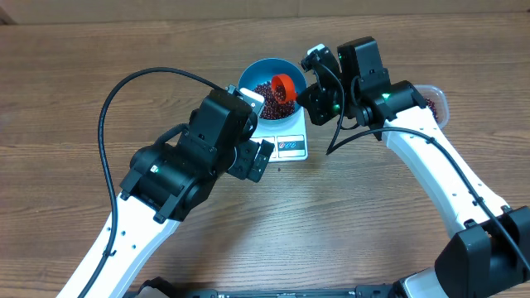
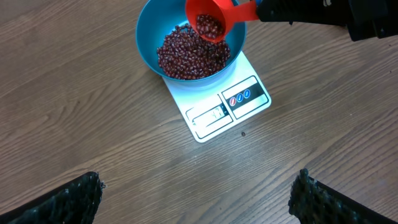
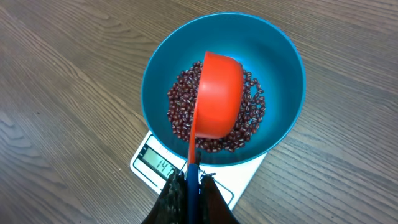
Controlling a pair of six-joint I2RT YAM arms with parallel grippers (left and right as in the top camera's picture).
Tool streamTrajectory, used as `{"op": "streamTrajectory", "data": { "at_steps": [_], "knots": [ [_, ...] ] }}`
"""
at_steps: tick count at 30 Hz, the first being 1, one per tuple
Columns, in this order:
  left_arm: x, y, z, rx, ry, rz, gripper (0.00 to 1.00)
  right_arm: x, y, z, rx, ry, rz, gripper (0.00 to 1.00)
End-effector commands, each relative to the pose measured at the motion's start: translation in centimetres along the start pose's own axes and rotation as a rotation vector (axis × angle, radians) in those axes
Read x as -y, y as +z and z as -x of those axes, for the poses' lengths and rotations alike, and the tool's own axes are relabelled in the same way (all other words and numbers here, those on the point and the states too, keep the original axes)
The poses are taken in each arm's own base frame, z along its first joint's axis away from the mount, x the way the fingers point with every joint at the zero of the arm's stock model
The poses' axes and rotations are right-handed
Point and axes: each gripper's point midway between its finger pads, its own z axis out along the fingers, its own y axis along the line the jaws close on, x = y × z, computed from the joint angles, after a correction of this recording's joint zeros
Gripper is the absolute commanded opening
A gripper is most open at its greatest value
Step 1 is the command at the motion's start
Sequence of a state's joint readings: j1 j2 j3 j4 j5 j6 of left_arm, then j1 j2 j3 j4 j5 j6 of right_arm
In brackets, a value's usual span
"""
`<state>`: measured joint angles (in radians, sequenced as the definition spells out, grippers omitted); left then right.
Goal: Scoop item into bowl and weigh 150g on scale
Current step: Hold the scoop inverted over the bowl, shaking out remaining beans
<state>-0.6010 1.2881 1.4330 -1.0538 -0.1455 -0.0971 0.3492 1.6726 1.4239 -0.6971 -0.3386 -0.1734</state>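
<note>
Right gripper [image 3: 191, 182] — you are clamping the scoop [image 3: 217, 93], tipping it over the bowl [image 3: 283, 68]; be trickling beans [image 3: 179, 107] slowly, watching the scale [image 3: 245, 179]. Left gripper [image 2: 199, 199] — hanging open, empty.

Both my arms are built alike: white tubular links dotted with small dark spots, and boxy black joint housings. A black cable [image 1: 166, 71] loops off the left arm [image 1: 116, 240]; a small green light [image 1: 335, 108] glows on the right arm [image 1: 439, 178]. The left gripper [image 2: 196, 190] has rough-textured black fingers [image 2: 68, 199].
</note>
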Motion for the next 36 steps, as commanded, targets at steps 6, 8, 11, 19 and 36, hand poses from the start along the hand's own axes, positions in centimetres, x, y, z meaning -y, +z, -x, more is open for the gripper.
{"op": "streamTrajectory", "data": {
  "at_steps": [6, 8, 11, 19, 36],
  "knots": [
    [0.0, 0.2, 0.2, -0.001, 0.01, -0.004, 1.0, -0.5, -2.0, 2.3, 0.073, -0.019, -0.016, 0.04],
    [0.0, 0.2, 0.2, -0.001, 0.01, -0.004, 1.0, -0.5, -2.0, 2.3, 0.073, -0.019, -0.016, 0.04],
    [0.0, 0.2, 0.2, -0.001, 0.01, -0.004, 1.0, -0.5, -2.0, 2.3, 0.073, -0.019, -0.016, 0.03],
    [0.0, 0.2, 0.2, -0.001, 0.01, -0.004, 1.0, -1.0, -2.0, 2.3, 0.074, -0.023, 0.01, 0.03],
    [0.0, 0.2, 0.2, -0.001, 0.01, -0.004, 1.0, -1.2, -2.0, 2.5, 0.083, -0.051, 0.019, 0.04]
  ]
}}
